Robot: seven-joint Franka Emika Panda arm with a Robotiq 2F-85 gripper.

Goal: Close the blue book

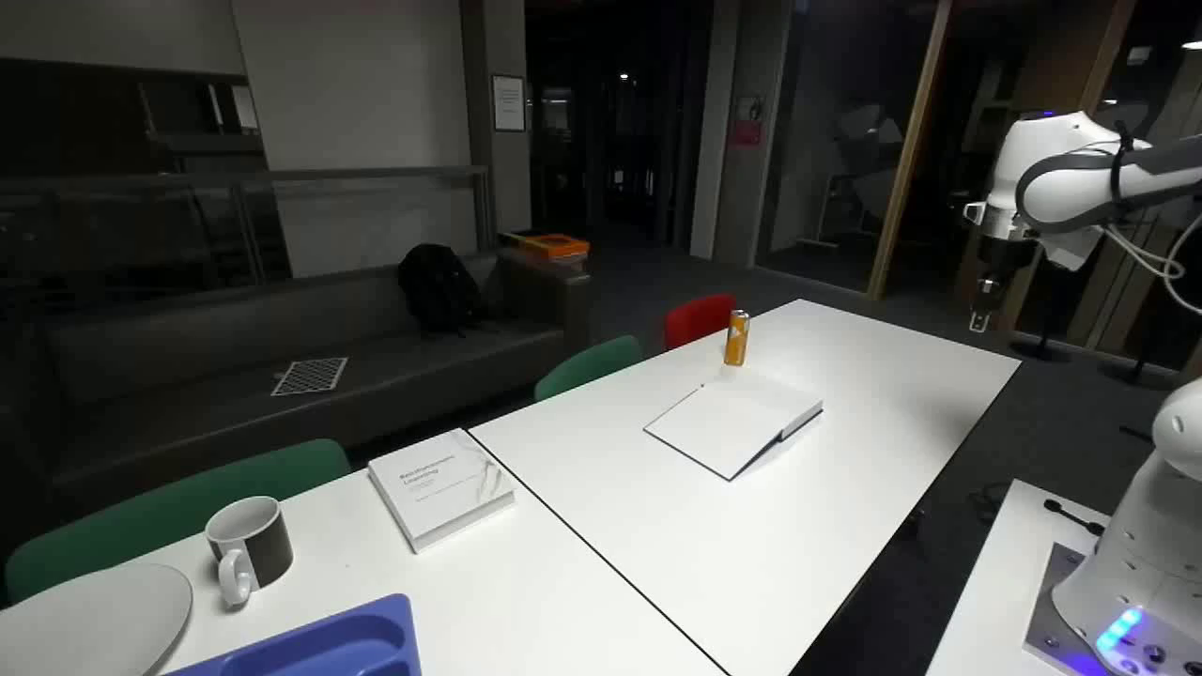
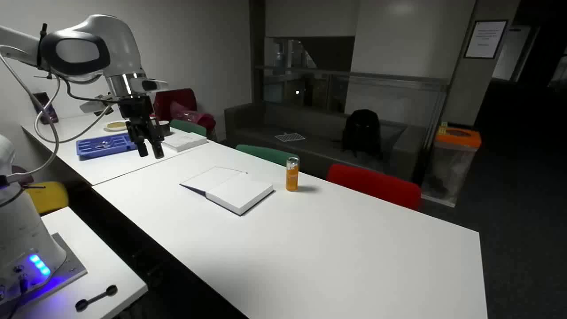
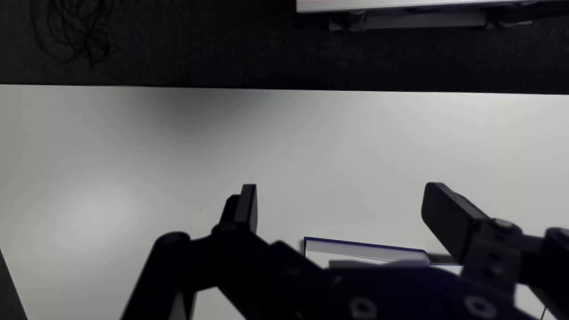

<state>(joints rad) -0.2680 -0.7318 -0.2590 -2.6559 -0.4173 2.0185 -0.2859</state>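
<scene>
White table (image 2: pixel 354 248) seen in both exterior views. On it, the blue book (image 2: pixel 241 192) is laid open, pages up. Gripper (image 3: pixel 342 202) held above the table, jaws spread wide. Orange can (image 2: pixel 292 175) set near the book.

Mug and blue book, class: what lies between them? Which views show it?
The white book, then, nearer the blue book, a table seam: both exterior views.

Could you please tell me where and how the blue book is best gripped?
I'd pinch the blue book by its thin cover, on the edge facing the robot's base, the gripper coming from that side, one jaw underneath. It seems to slope up toward the thick page block, leaving a wedge below, while its outer edge lies low.
</scene>
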